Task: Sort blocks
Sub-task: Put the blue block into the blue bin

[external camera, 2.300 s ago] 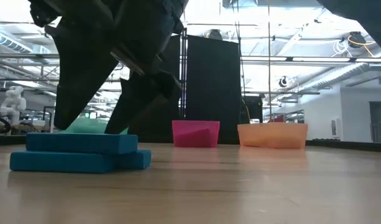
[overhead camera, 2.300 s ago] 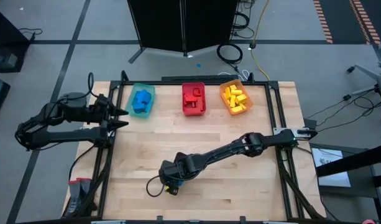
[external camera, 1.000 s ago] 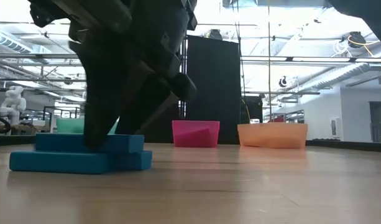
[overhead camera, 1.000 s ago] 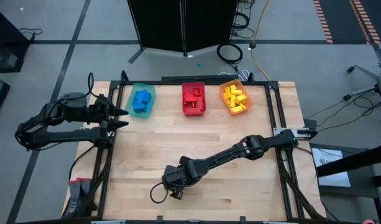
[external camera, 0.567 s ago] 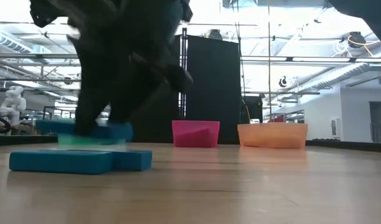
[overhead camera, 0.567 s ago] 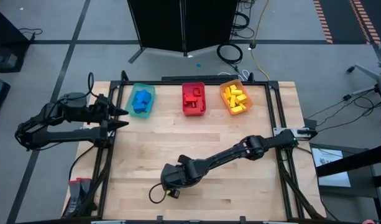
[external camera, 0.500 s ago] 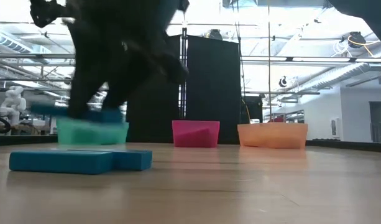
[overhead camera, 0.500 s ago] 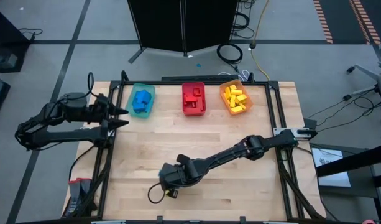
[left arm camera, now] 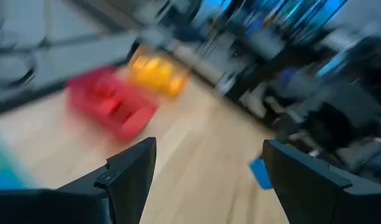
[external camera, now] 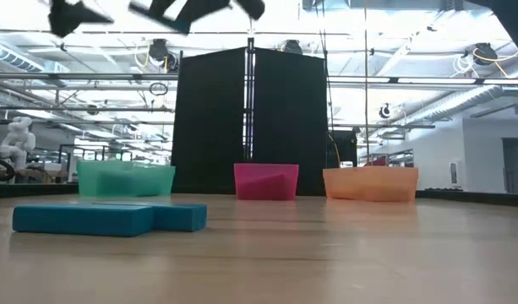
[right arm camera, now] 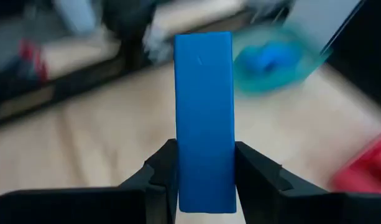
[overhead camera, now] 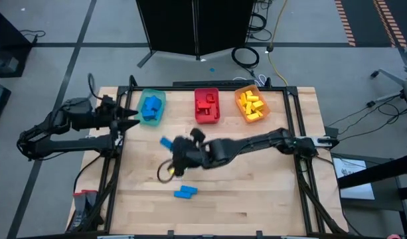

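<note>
My right gripper hangs above the middle of the table, shut on a blue bar block and lifted clear. Two more blue blocks lie flat and side by side on the wood nearer the front edge; the low view shows these blue blocks up close. At the table's left edge, beside the teal bin, my left gripper stands open and holds nothing. The teal bin holds blue blocks, the red bin red ones and the orange bin yellow ones. My right gripper pinches the blue block's two long sides near one end between its two fingers. The fingers lie along the block, which sticks out past their tips. They slant down from the table's right toward the far left. The block is clear of the table.
The three bins stand in a row along the far edge. A black metal frame runs round the table, and a dark panel stands behind it. Bare wood lies between the bins and the two blue blocks.
My right gripper has lifted the upper blue block off the two beneath it. It has risen and swung toward the far left and the teal bin. The two lower blocks have stayed in place. My left gripper has turned a little where it is.
</note>
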Motion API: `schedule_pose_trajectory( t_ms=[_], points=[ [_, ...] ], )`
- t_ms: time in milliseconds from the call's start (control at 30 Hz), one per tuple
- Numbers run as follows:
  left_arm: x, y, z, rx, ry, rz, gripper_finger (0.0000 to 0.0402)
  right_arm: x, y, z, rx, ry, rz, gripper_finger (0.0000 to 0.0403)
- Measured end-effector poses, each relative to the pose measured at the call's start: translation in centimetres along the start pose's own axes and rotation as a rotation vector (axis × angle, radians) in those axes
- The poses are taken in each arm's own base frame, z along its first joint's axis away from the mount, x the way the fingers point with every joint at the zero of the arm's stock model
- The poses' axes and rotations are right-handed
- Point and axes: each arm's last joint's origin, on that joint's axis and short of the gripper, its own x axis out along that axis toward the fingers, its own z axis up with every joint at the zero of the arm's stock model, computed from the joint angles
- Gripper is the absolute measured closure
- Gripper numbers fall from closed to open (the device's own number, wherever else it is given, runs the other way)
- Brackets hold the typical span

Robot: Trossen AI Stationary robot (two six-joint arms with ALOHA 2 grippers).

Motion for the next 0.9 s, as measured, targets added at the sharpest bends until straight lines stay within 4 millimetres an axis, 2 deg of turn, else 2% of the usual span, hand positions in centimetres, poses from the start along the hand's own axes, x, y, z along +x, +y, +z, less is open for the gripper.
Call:
schedule_pose_trajectory(
  t_ms=[200, 333, 467, 733, 900],
  points=[
    [-0.4, -1.6, 2.4, 0.007, -0.229, -0.215, 0.0104, -4.3, -2.8, 5.6, 0.048, -0.284, -0.057, 0.0298],
    [-0.6, -2.3, 3.5, 0.023, -0.334, -0.294, 0.0104, -5.3, -3.9, 7.7, 0.051, -0.395, -0.058, 0.0298],
    [0.1, -2.6, 4.1, 0.044, -0.367, -0.299, 0.0104, -4.9, -4.6, 8.6, 0.044, -0.434, -0.067, 0.0298],
    [3.6, -2.8, 4.4, 0.046, -0.281, -0.246, 0.0104, -4.3, -5.7, 9.3, 0.062, -0.448, -0.094, 0.0298],
    [5.3, -3.2, 5.2, 0.043, -0.321, -0.256, 0.0104, -4.3, -5.8, 9.4, 0.060, -0.453, -0.098, 0.0298]
  ],
)
